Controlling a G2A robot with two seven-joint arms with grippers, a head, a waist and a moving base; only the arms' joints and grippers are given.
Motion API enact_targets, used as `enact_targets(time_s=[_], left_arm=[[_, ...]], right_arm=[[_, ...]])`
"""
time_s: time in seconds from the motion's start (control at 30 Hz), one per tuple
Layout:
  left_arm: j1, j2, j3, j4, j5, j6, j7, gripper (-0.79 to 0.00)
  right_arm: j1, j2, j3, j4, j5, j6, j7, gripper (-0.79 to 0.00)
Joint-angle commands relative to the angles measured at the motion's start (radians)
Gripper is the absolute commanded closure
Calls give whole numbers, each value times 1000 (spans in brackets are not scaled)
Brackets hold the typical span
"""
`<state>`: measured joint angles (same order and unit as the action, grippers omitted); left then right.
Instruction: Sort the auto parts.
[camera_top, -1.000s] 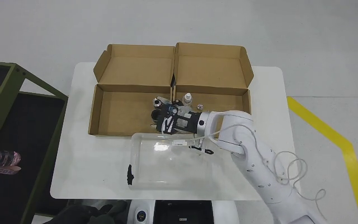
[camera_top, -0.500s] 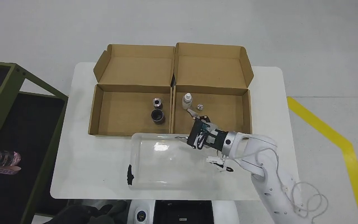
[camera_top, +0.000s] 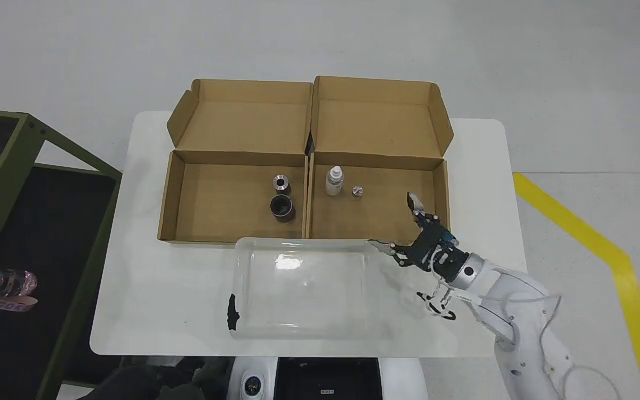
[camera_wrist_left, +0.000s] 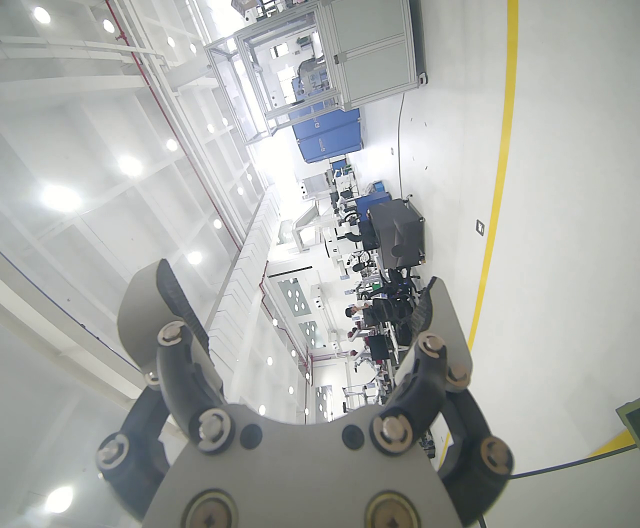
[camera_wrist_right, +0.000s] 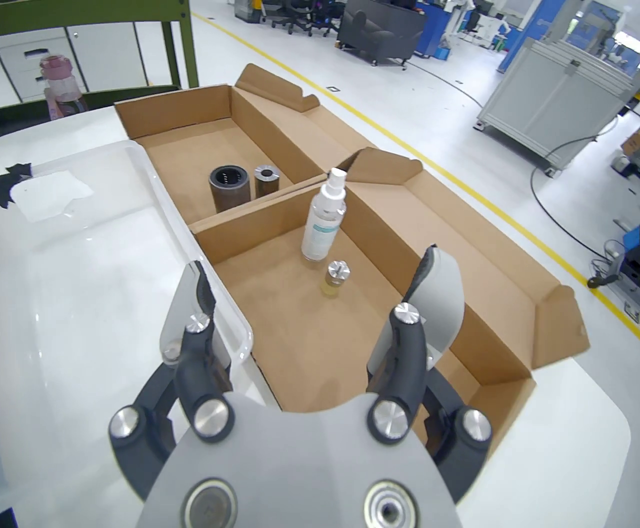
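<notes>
**Desk:** What is being shown on the left?

**Photographer:** The left gripper is being held with its fingers spread wide and nothing between them, aimed roughly level across the room. On the white worktop, the left cardboard box is being kept toward the far edge, its lid folded back. Two auto parts are being stored upright at its right end. A large dark cylinder is nearer the front, and a small metal cylinder is just behind it.

**Desk:** And the middle?

**Photographer:** A clear plastic bin is being kept along the worktop's front edge, its far rim just beside both boxes' front walls. A black tab is being shown at its left rim.

**Desk:** The right side?

**Photographer:** The right cardboard box is being kept side by side with the first. A white spray bottle is being stood upright at its left end, with a small metal fitting just beside it, not touching. The right gripper is being held spread wide and empty across that box's front wall, near the bin's far right corner.
</notes>
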<state>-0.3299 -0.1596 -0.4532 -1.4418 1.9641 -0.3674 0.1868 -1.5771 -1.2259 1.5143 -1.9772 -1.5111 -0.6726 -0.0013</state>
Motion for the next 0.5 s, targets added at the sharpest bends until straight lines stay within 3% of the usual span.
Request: enact_targets(time_s=[0.0,0.47], left_arm=[[0,0,0,0,0,0,0,-785],[0,0,0,0,0,0,0,-785]], right_arm=[[-27,4,37,2,2,16,-41,-683],[-204,24,222,-48,17,50,-204,-785]])
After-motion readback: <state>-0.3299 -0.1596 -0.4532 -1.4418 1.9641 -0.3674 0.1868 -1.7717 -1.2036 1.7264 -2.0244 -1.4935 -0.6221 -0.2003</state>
